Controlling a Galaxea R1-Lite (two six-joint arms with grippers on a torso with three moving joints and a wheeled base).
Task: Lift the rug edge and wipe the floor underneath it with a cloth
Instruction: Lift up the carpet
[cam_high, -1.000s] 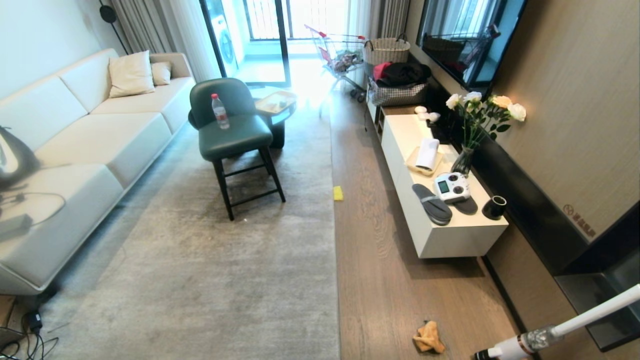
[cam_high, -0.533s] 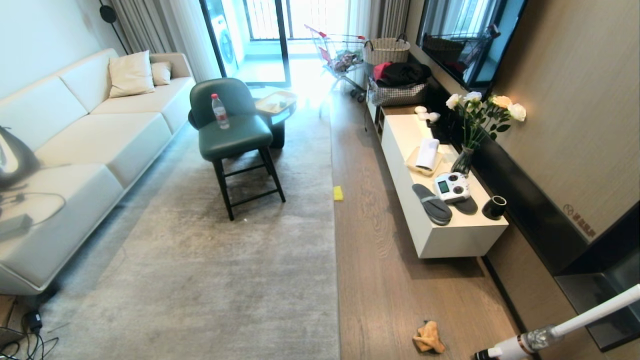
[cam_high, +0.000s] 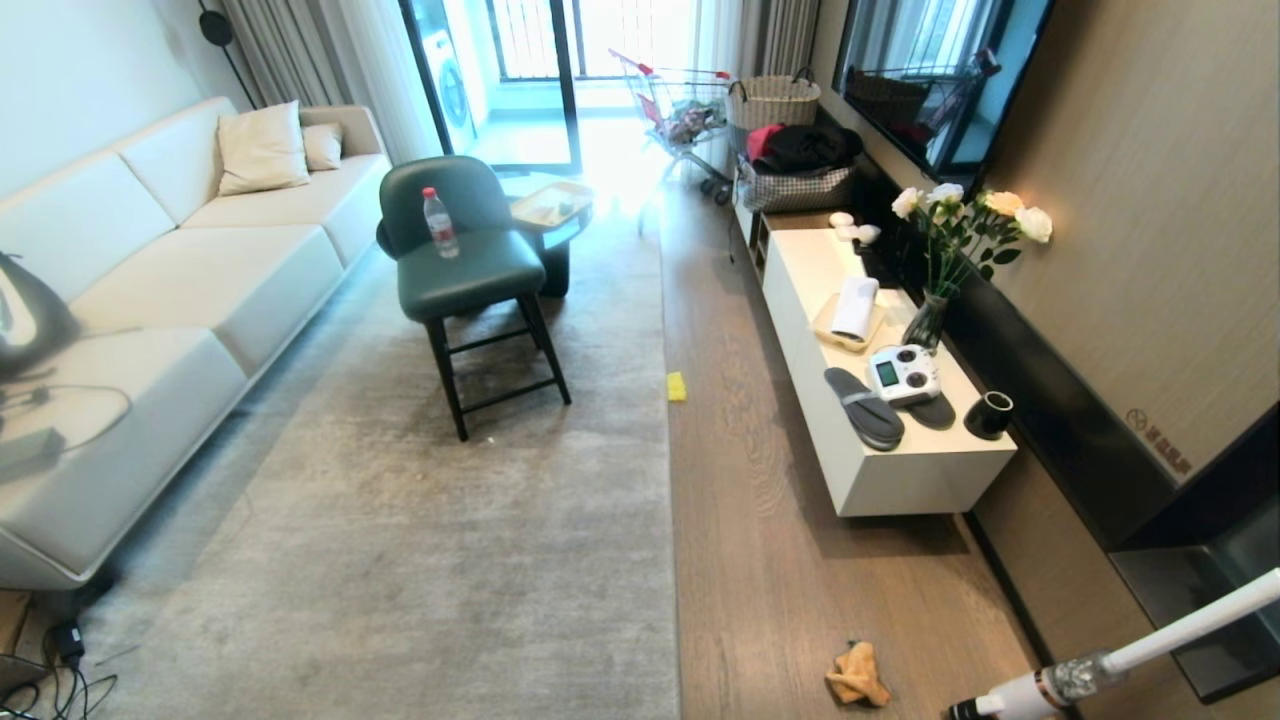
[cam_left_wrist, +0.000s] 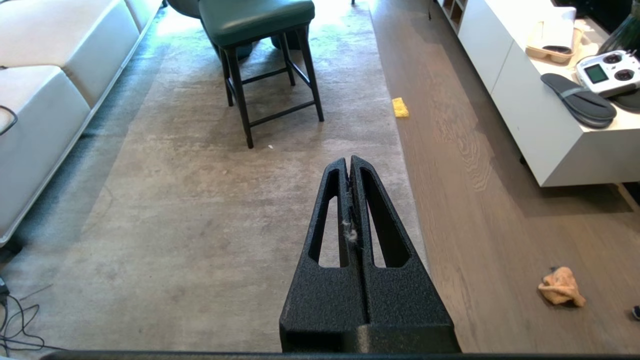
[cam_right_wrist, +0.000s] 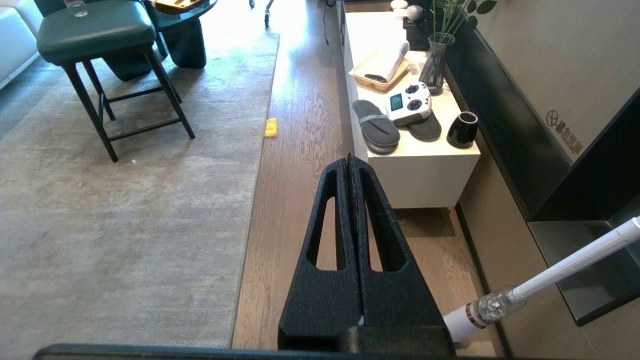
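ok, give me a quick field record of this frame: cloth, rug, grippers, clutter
cloth: crumpled on the floor, apart from the rug
rug edge: flat, not lifted
left gripper: shut, empty, above the rug
right gripper: shut, empty, above the floor
sponge: on the floor at the rug edge
chair: on the rug

Crumpled cloth (cam_high: 858, 675) on floor (cam_high: 740, 520) beside rug edge (cam_high: 668, 520)

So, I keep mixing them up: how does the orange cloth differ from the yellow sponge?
The cloth is orange and crumpled into a lumpy heap; the sponge is brighter yellow, flat and rectangular. The cloth lies on bare floor, apart from the rug edge; the sponge sits right against that edge, farther away. Both rest on the floor, untouched.
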